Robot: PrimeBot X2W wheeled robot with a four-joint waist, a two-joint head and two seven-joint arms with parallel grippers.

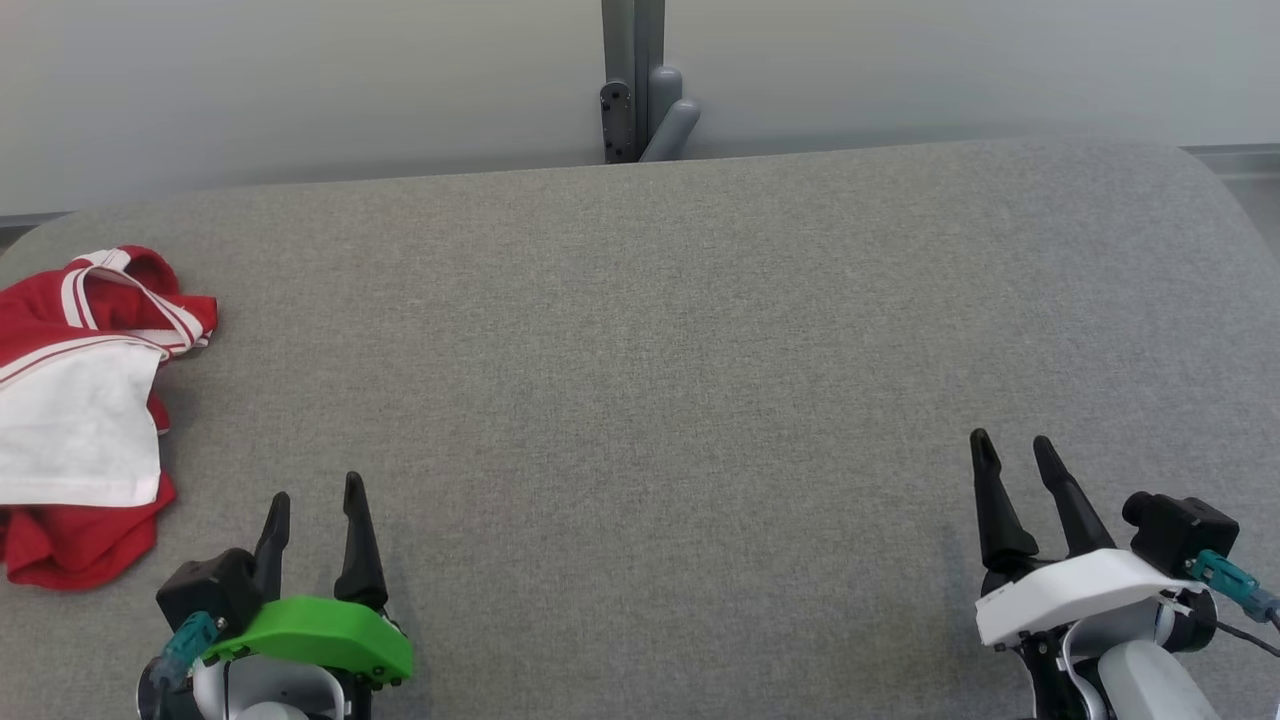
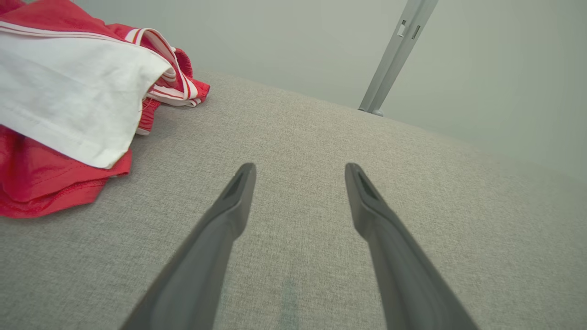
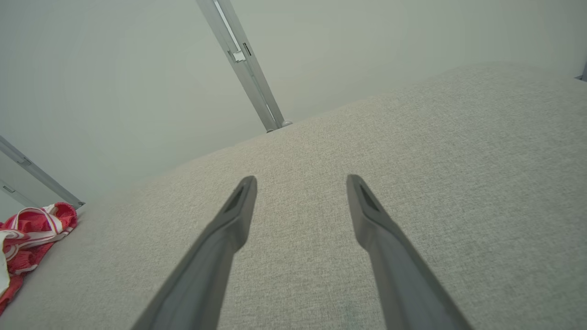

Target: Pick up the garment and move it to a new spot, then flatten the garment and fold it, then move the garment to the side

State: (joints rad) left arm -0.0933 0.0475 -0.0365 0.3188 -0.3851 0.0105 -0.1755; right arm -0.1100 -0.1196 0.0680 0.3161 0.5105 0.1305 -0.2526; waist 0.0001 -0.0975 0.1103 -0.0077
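Head view: crumpled red-and-white cloth garment [image 1: 80, 420] lies on grey fabric-covered table [image 1: 650, 350], just left of left gripper [image 1: 317, 488], well apart from right gripper [image 1: 1011, 439]. Left wrist view: fingers [image 2: 229, 215] spread, empty, garment ahead-left. Right wrist view: fingers spread, empty, garment far left.

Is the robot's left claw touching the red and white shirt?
Apart. The head view shows bare grey surface between the open left gripper and the garment.

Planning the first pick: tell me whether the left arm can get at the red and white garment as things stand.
Probably yes. The left tool stands open close beside the crumpled garment, with bare table between them and nothing in the way.
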